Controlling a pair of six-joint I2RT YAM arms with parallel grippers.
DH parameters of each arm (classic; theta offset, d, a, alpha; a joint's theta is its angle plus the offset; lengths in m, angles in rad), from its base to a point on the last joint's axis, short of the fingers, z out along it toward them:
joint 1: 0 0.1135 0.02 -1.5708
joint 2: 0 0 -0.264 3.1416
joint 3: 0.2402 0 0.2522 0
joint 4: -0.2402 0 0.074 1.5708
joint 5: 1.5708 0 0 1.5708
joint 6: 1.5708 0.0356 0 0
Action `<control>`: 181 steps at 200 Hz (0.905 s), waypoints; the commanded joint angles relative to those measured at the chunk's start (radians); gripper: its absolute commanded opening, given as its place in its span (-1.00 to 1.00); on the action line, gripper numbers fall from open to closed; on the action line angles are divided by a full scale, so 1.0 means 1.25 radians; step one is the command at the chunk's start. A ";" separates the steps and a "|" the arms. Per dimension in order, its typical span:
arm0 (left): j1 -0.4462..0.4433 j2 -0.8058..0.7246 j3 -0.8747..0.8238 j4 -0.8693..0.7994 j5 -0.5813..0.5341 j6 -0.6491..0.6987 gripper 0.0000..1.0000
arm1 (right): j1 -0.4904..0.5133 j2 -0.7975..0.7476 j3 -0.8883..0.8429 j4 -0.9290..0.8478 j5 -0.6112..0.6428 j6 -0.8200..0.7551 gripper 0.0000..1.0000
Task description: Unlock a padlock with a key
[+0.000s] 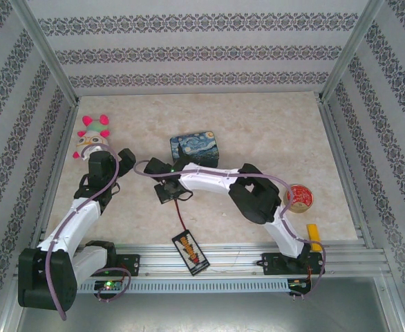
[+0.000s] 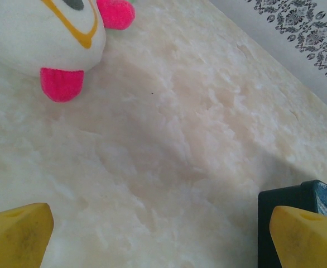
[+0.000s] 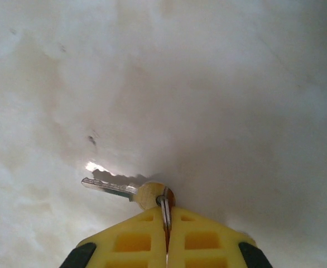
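- Half hidden behind yellow fingertips: head of key (image 3: 110,187), blade sticking out left, close over the surface (image 3: 225,95).
- Pinching key by its ring (image 3: 164,204): right hand (image 3: 166,219).
- Spread wide: left hand (image 2: 162,231), raised between toy (image 2: 35,39) and tin (image 2: 278,198), both cut off.

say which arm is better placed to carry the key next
Right. The right claw is shut on the key by its ring; the left claw hangs open and empty near the plush toy.

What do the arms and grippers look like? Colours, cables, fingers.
Left arm and right arm: white shells, black joints, a mauve cable along each. Left gripper and right gripper have yellow fingers; the right's show square cut-outs and black outer corners.
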 commanded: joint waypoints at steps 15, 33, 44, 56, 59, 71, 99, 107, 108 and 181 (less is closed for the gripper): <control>0.010 -0.033 0.016 0.038 0.016 0.031 0.99 | -0.007 -0.122 -0.053 0.038 0.087 -0.045 -1.00; 0.010 -0.041 0.014 0.044 0.032 0.035 0.99 | -0.007 -0.168 -0.075 0.048 0.117 -0.059 -1.00; 0.011 -0.045 0.013 0.048 0.044 0.035 0.99 | -0.008 -0.201 -0.091 0.057 0.135 -0.070 -1.00; 0.011 -0.046 0.013 0.051 0.057 0.034 0.99 | -0.010 -0.232 -0.104 0.062 0.152 -0.080 -1.00; 0.011 -0.046 0.014 0.054 0.059 0.034 0.99 | -0.011 -0.240 -0.108 0.064 0.156 -0.083 -1.00; 0.010 -0.045 0.014 0.067 0.081 0.035 0.99 | -0.013 -0.273 -0.123 0.071 0.167 -0.094 -1.00; 0.011 -0.045 0.019 0.087 0.127 0.043 0.99 | -0.025 -0.333 -0.148 0.078 0.182 -0.112 -1.00; 0.010 -0.045 0.019 0.092 0.140 0.046 0.99 | -0.028 -0.347 -0.154 0.081 0.183 -0.116 -1.00; 0.010 -0.045 0.019 0.093 0.141 0.046 0.99 | -0.028 -0.348 -0.154 0.081 0.183 -0.118 -1.00; 0.010 -0.043 0.001 0.181 0.314 0.045 0.99 | -0.070 -0.447 -0.234 0.160 0.138 -0.126 -1.00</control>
